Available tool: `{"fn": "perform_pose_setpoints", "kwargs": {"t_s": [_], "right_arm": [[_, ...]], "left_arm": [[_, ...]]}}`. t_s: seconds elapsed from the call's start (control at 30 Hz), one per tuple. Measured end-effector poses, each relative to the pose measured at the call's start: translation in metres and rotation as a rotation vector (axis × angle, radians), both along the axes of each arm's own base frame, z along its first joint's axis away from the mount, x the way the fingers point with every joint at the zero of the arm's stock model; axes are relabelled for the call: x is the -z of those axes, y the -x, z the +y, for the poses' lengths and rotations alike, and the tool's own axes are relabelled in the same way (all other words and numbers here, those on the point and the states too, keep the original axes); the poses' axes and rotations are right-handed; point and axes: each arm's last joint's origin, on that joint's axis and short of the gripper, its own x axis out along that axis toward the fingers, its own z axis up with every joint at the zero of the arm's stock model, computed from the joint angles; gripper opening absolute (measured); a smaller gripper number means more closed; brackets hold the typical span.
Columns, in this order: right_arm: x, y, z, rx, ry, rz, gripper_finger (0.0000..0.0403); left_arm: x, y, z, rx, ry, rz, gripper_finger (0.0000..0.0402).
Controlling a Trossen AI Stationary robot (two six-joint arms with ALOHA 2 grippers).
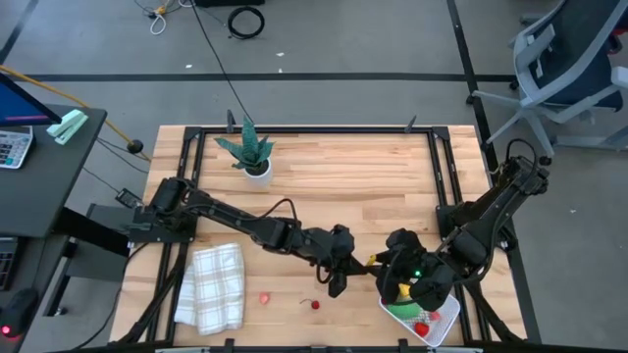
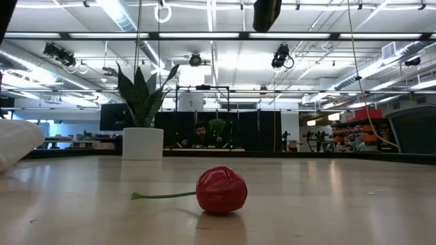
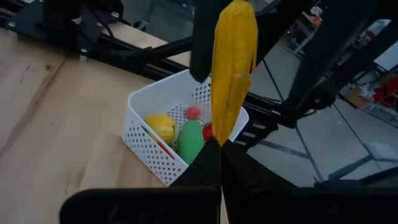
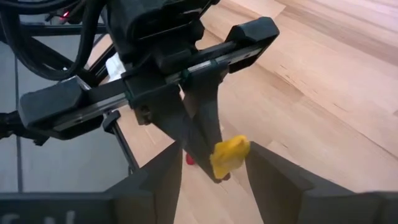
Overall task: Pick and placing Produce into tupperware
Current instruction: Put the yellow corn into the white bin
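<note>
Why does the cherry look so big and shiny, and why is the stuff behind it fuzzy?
Low view: the cherry lies near the camera, ceiling lights glint off its skin; the plant and room behind are softer. High view: the same cherry looks tiny.

- Yellow banana (image 3: 232, 59), pinched between black fingers (image 3: 211, 168).
- White basket (image 3: 146, 140) with dotted mesh walls.
- Inside it: yellow pepper (image 3: 160, 126), green oblong piece (image 3: 190, 140), small red piece (image 3: 193, 112).
- Glossy red cherry (image 2: 221, 190), thin green stem.
- White checked cloth (image 1: 212, 285).
- Pale striped wooden table (image 1: 343, 186).
</note>
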Motion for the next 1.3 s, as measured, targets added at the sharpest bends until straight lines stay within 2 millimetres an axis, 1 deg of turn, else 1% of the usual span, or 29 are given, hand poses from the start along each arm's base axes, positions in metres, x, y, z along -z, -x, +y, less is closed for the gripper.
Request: {"fn": "perform_pose_setpoints", "kwargs": {"t_s": [0.1, 0.23, 0.33, 0.43, 0.53, 0.57, 0.77, 0.9, 1.13, 1.3], "right_arm": [[0.000, 0.000, 0.000, -0.002, 0.002, 0.001, 0.0175], [0.000, -0.001, -0.001, -0.005, 0.033, -0.006, 0.0147], [0.000, -0.003, -0.003, 0.002, 0.031, -0.003, 0.0113], [0.000, -0.005, -0.006, 0.005, 0.023, 0.006, 0.0070], [0.000, -0.006, -0.008, -0.018, 0.026, 0.022, 0.0024], [0.000, -0.007, -0.008, -0.024, 0.033, 0.025, 0.0016], [0.000, -0.007, -0.009, -0.036, 0.050, 0.029, 0.0024], [0.000, -0.007, -0.009, -0.043, 0.061, 0.030, 0.0012], [0.002, -0.004, -0.004, -0.080, 0.034, 0.055, 0.0020], [0.005, 0.007, 0.004, -0.116, -0.008, 0.115, 0.0012]], "left_arm": [[0.000, -0.001, 0.002, -0.003, 0.000, -0.002, 0.0000], [-0.001, -0.001, 0.002, -0.002, -0.003, -0.009, 0.0000], [-0.001, -0.001, 0.003, -0.003, -0.003, -0.009, 0.0000], [-0.002, -0.001, 0.003, -0.003, 0.002, -0.024, 0.0001], [-0.003, -0.002, 0.002, -0.002, 0.022, -0.045, 0.0009], [-0.004, -0.002, 0.002, -0.003, 0.031, -0.047, 0.0013], [-0.005, -0.003, 0.002, -0.015, 0.078, -0.045, 0.0045], [-0.005, -0.003, 0.002, -0.017, 0.083, -0.046, 0.0074], [-0.009, -0.003, 0.003, -0.019, 0.107, -0.062, 0.0151], [-0.009, -0.002, 0.000, 0.020, 0.146, -0.039, 0.0201]]}}
